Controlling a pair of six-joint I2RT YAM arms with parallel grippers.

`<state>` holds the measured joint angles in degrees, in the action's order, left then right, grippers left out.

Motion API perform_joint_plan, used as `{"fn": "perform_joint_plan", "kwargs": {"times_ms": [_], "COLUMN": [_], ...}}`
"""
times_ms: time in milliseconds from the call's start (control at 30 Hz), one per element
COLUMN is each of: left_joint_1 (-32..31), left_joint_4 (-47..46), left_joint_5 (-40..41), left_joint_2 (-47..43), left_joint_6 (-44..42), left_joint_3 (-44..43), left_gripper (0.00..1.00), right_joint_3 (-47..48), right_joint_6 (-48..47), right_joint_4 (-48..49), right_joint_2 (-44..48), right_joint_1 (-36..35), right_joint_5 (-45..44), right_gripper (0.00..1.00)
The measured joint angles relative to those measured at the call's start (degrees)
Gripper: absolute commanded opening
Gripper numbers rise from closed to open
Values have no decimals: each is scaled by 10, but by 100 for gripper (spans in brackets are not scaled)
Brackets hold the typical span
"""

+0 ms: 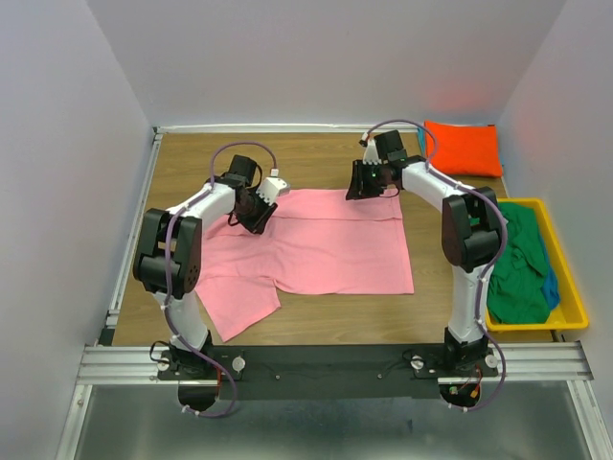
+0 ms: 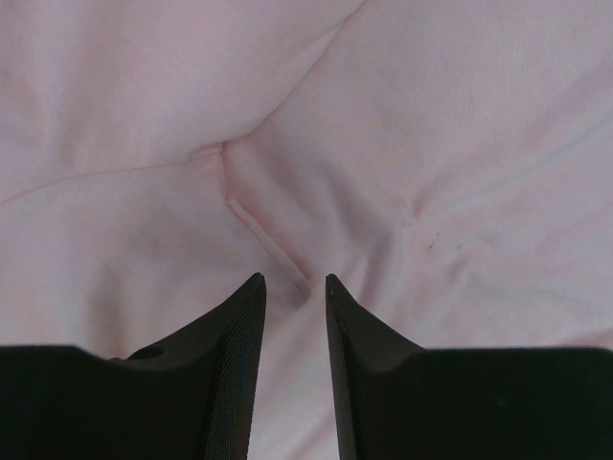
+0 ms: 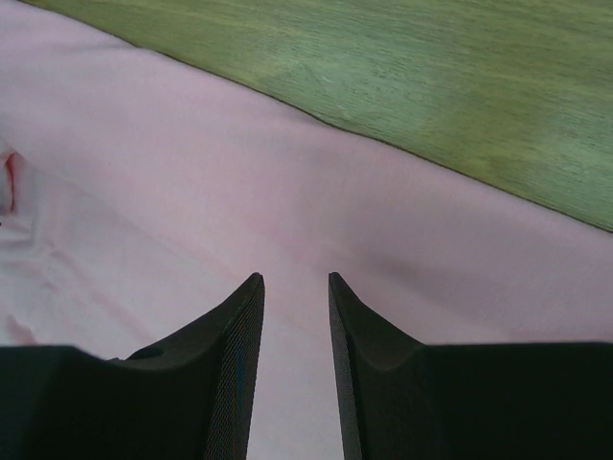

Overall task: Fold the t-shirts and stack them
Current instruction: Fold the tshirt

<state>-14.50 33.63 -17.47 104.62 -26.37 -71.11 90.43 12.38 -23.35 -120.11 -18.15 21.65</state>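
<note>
A pink t-shirt [image 1: 326,249] lies spread on the wooden table, one sleeve flopped out at the near left. My left gripper [image 1: 257,213] hovers low over its upper left part. Its jaws stand open, and a seam of the pink cloth [image 2: 431,144] runs up to the fingertips of the left gripper [image 2: 294,280]. My right gripper [image 1: 369,187] sits at the shirt's far edge, also open. In the right wrist view only flat pink cloth [image 3: 192,192] shows between the jaws of the right gripper [image 3: 294,278]. A folded orange t-shirt [image 1: 463,147] rests at the back right.
A yellow bin [image 1: 569,305] stands at the right edge, holding a crumpled green t-shirt [image 1: 517,268] with a blue one [image 1: 552,287] under it. Bare wood [image 3: 431,86] lies just beyond the pink shirt's far edge. White walls close in on three sides.
</note>
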Motion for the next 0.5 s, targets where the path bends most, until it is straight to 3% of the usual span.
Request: {"fn": "perform_joint_plan", "kwargs": {"times_ms": [267, 500], "left_joint_1": [-2, -3], "left_joint_4": [-1, -1], "left_joint_5": [8, 12], "left_joint_2": [15, 17], "left_joint_6": [0, -1], "left_joint_3": [5, 7], "left_gripper": [33, 14], "right_joint_3": [0, 0], "right_joint_6": [0, 0], "right_joint_4": [0, 0], "right_joint_2": [0, 0], "right_joint_1": [3, 3], "right_joint_5": [0, 0], "right_gripper": [40, 40]}}
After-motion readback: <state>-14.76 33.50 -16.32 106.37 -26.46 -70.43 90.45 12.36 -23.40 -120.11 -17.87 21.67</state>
